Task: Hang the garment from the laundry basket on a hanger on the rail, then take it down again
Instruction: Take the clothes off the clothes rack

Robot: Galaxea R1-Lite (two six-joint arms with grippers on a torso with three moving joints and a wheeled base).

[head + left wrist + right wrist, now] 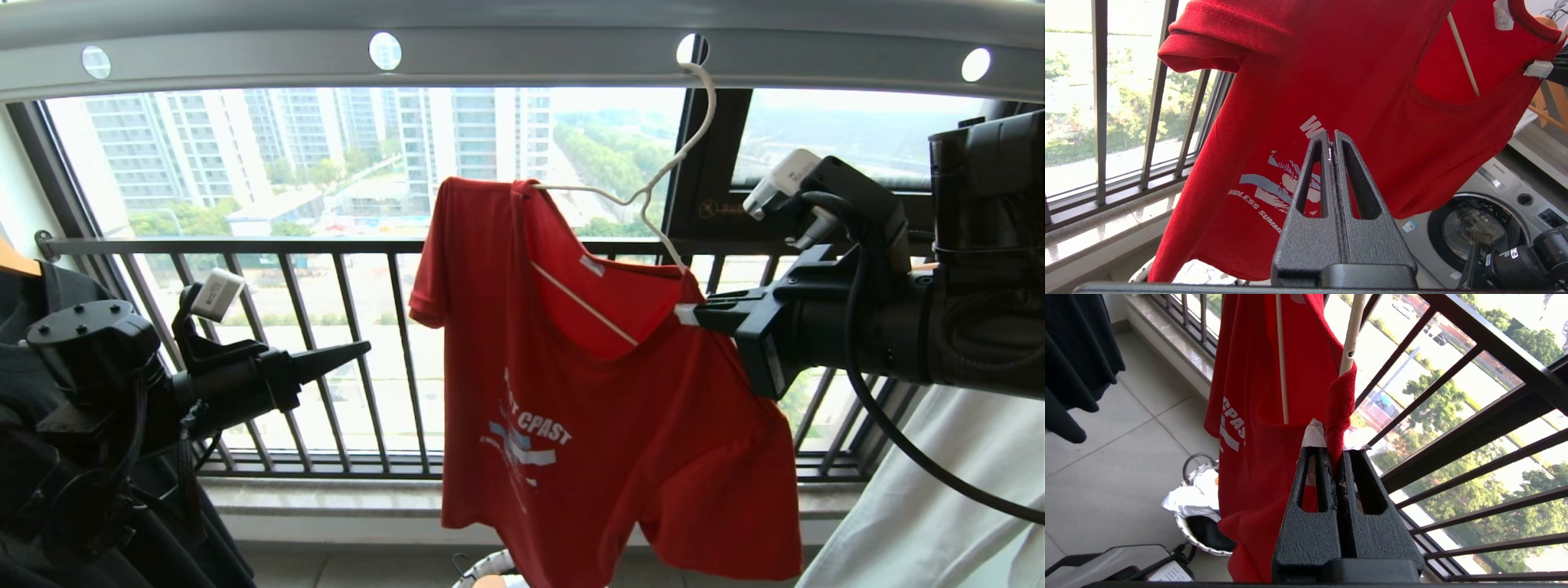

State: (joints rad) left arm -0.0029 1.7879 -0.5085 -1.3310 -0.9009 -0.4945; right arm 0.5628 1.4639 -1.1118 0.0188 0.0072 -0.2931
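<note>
The red short-sleeved T-shirt (604,392) is hung on the thin cream-white wire hanger (653,192), hooked in a hole of the grey metal rail (522,49). Its shoulder is pinched by the closed right gripper (690,314). The left gripper (359,349) is held shut and empty, away from the shirt's sleeve

Grey rail (522,61) with round holes overhead; hanger (653,192) hooked through one hole, tilted, red shirt (604,392) draped on it. Tiled floor (1106,453) below, bearing round basket (1186,526) holding white and dark cloth.
</note>
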